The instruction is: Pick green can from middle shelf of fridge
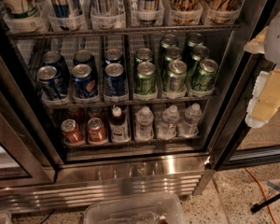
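The hand hangs at the right edge of the view, outside the fridge, pale and cream-coloured; its fingers are open. Off to its left, well apart, the middle shelf carries three lanes of green cans beside three lanes of blue cans. The green can nearest the hand stands at the front of the rightmost lane, slightly tilted. Its label cannot be read. Below, left of the hand, sit red cans and clear bottles.
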Robot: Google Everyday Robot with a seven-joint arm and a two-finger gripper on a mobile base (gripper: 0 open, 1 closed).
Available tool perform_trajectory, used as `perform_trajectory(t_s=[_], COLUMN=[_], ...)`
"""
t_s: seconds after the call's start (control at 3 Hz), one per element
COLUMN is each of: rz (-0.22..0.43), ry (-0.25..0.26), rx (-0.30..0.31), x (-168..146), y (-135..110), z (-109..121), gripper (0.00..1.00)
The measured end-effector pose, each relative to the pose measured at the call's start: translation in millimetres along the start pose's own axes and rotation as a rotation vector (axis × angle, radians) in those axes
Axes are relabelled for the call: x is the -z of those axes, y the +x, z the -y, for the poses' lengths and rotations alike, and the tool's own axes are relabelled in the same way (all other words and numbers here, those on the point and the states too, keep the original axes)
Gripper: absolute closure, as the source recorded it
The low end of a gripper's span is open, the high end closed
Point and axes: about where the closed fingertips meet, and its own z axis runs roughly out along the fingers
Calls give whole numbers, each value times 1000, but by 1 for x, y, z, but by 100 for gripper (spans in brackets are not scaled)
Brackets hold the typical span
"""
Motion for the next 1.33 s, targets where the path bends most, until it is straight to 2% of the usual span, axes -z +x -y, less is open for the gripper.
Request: perform_trajectory(t_s=[0.33,0.67,1.0,1.33], rz=[0,-23,-49,-74], ry=[0,13,17,23], rx=[0,-8,-12,-20], x=[0,-14,-50,-100], y=[0,-2,-4,-7], z=[0,-2,-9,-20], gripper=[0,0,0,0])
